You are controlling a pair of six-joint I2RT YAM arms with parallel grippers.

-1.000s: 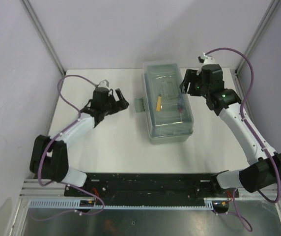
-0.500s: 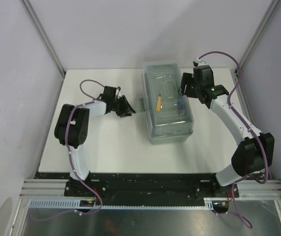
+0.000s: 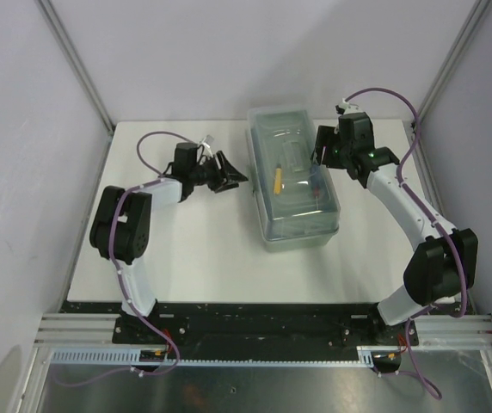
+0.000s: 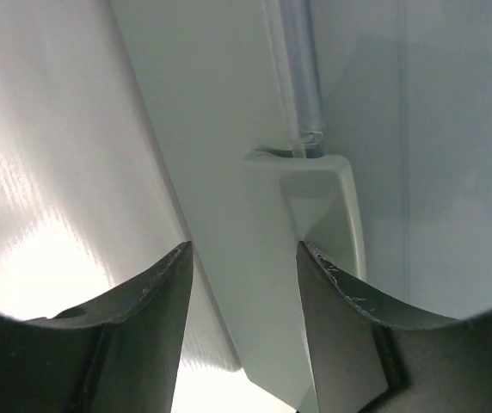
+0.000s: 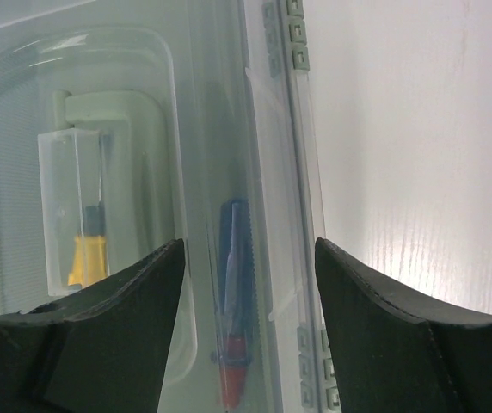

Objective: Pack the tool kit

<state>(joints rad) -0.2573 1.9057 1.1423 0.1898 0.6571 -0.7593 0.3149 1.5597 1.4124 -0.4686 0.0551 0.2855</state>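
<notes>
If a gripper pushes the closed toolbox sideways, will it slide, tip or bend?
Probably it slides rather than tips: the toolbox is low and wide, flat on the smooth table. Its moulded walls look stiff, so little bending. The yellow-handled tool inside may shift, if it lies loose.

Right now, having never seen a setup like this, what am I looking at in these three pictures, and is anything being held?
These are two robot arms bolted at the near edge of a white table. The wide picture comes from a fixed camera above. The other two come from a camera on each wrist, looking past that arm's own two-fingered tool. On the table lies a grey-green toolbox with its see-through lid shut. Through the lid show a yellow-handled implement and a blue and red implement. The left tool is open at the latch on the box's left side. The right tool hangs open over the lid's right edge. Neither holds anything.
</notes>
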